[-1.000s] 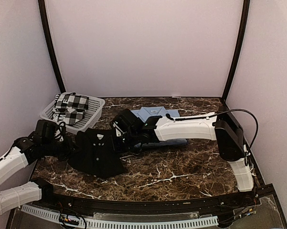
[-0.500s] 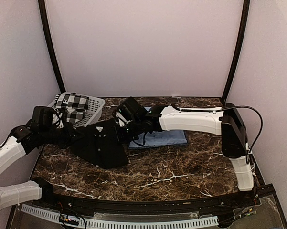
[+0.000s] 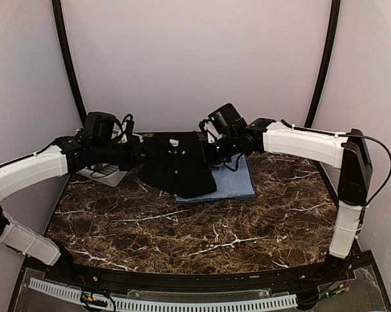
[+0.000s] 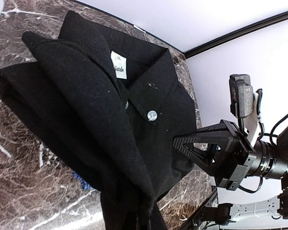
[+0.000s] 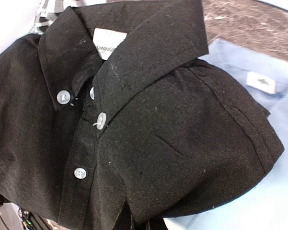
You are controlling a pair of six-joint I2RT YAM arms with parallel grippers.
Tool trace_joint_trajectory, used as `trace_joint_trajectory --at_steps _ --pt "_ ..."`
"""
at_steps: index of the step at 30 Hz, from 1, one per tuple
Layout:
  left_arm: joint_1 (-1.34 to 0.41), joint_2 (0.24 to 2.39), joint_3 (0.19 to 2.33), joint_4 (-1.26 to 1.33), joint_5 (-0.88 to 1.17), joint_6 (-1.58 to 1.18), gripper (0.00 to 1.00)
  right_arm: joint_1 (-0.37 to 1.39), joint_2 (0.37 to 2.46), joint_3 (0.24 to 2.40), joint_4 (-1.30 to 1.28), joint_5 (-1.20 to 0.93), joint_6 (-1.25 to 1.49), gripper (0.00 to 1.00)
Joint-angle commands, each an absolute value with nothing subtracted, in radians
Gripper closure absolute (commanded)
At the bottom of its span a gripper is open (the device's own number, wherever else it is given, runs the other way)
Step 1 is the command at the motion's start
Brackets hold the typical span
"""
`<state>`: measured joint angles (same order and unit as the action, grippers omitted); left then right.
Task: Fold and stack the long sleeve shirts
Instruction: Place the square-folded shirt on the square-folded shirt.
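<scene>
The folded black long sleeve shirt hangs in the air between my two grippers, collar up and buttons facing forward. My left gripper is shut on its left shoulder edge, and my right gripper is shut on its right shoulder. The shirt's lower hem droops over the left part of the folded light blue long sleeve shirt, which lies flat on the table. In the left wrist view the black shirt covers my own fingers, and the right gripper's finger pinches its far edge. The right wrist view shows the black shirt above the blue one.
A white basket stands at the back left, mostly hidden behind my left arm. A black-and-white checked cloth shows in it. The marble table stretches in front, with walls close at the back, left and right.
Both arms have lifted the black shirt off the table's left side and carried it up, back and right, so it now hangs over the blue shirt's left edge.
</scene>
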<state>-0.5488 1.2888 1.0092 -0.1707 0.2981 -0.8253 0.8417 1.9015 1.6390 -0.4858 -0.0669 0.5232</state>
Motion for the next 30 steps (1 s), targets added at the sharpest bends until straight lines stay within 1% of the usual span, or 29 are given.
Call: trace_joint_trajectory --at_steps 1,7,12,21,30 --pt "-0.581 1.415 1.135 -0.06 0.309 -0.821 1.0 0.759 1.825 1.589 -0.462 -0.036 0.456 1.0" --pt "-0.627 1.599 1.275 -0.041 0.321 -0.835 1.0 0.652 1.77 1.519 -0.444 -0.04 0.422 1.0" --pt "-0.652 1.705 1.364 -0.065 0.307 -0.833 1.0 0.576 1.754 1.456 -0.412 -0.072 0.409 1.0" --pt "-0.654 1.784 1.367 -0.07 0.308 -0.838 1.0 0.499 1.759 1.393 -0.376 -0.1 0.399 1.0" --pt "-0.654 1.823 1.367 -0.098 0.285 -0.837 1.0 0.479 1.773 1.37 -0.372 -0.104 0.396 1.0"
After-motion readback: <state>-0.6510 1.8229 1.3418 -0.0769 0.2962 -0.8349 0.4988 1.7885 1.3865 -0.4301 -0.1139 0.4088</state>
